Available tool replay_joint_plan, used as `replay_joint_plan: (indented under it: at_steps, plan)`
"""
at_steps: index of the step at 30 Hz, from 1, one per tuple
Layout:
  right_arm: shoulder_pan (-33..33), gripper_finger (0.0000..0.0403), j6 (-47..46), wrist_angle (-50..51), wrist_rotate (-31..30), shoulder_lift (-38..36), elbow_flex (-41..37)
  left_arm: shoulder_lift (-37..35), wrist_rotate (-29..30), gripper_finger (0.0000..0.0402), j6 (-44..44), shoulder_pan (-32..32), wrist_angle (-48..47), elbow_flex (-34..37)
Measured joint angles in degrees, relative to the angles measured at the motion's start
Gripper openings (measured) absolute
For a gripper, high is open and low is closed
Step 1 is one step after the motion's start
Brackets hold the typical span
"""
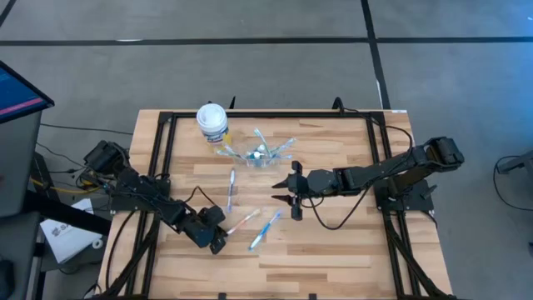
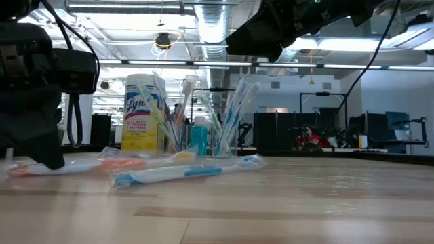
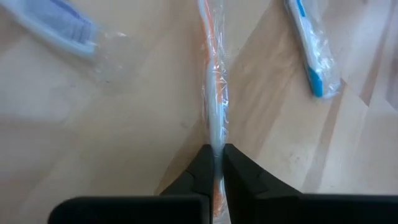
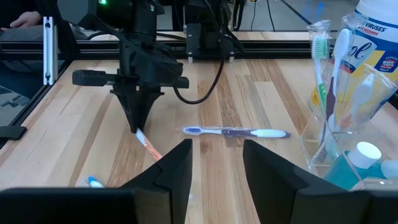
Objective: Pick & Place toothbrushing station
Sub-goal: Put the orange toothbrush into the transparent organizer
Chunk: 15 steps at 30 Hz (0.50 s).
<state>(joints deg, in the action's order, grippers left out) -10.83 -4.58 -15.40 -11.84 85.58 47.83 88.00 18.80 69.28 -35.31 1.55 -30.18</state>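
1. The left gripper (image 1: 218, 242) sits low at the near-left part of the table (image 1: 333, 250). Its fingers are clenched on the end of an orange-and-white toothbrush (image 3: 214, 93), still in its clear wrapper, which lies flat on the wood.
2. The right gripper (image 1: 293, 198) hangs above the middle of the table with its jaws spread apart and nothing between them.
3. The clear plastic cup (image 1: 260, 156) stands near the far edge, just beside the white-lidded yellow canister (image 1: 212, 122). Several wrapped toothbrushes stand in the cup, leaning outward, and a small blue tube (image 4: 354, 167) with a white cap sits among them.
4. A blue-and-white toothbrush (image 1: 265, 230) lies flat on the table, just beside the gripped one.
5. A white-and-purple toothbrush (image 4: 236, 131) lies flat, apart from the others, between the cup and the left gripper.
6. All loose brushes but the white-and-purple one are well apart from the cup.
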Motion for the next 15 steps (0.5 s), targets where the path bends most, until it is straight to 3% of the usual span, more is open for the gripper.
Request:
replay_joint_plan:
  at_steps: [15]
  plan:
    - [0.0,0.0135,0.0,0.0,0.0,0.0,0.0,-6.8,12.9,0.0006,-7.7,-2.4,0.7,0.2]
